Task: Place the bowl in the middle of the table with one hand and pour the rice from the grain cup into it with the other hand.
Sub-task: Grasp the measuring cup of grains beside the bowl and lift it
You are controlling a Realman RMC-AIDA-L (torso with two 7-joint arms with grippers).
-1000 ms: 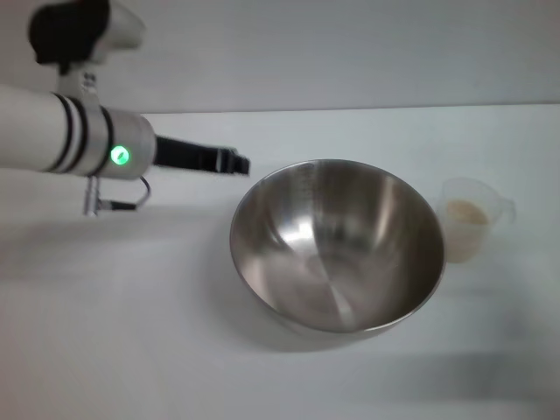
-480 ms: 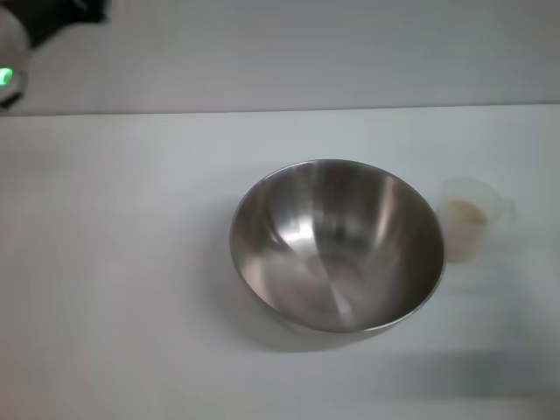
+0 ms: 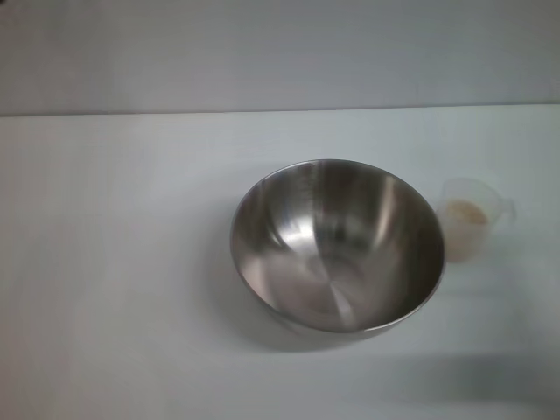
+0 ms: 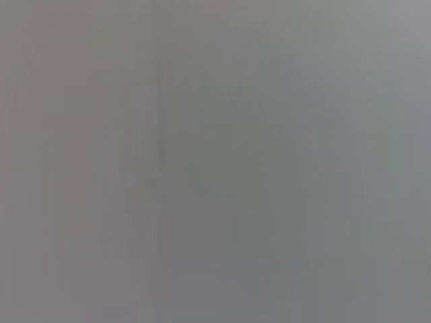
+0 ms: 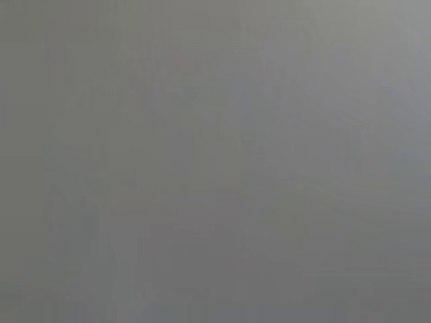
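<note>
The stainless-steel bowl (image 3: 337, 245) sits upright on the white table (image 3: 114, 289), a little right of the middle in the head view, and its shiny inside holds nothing. The clear grain cup (image 3: 472, 219) stands just to the right of the bowl, close to its rim, with pale beige rice (image 3: 465, 213) inside it. Neither gripper shows in the head view. Both wrist views show only a flat grey blur with nothing to make out.
The table's far edge meets a plain grey wall (image 3: 280, 52) at the back. Bare tabletop lies to the left of the bowl and in front of it.
The left arm, which reached toward the bowl's left rim a second ago, has drawn back up and to the left and left the view. The bowl and cup have not moved.
</note>
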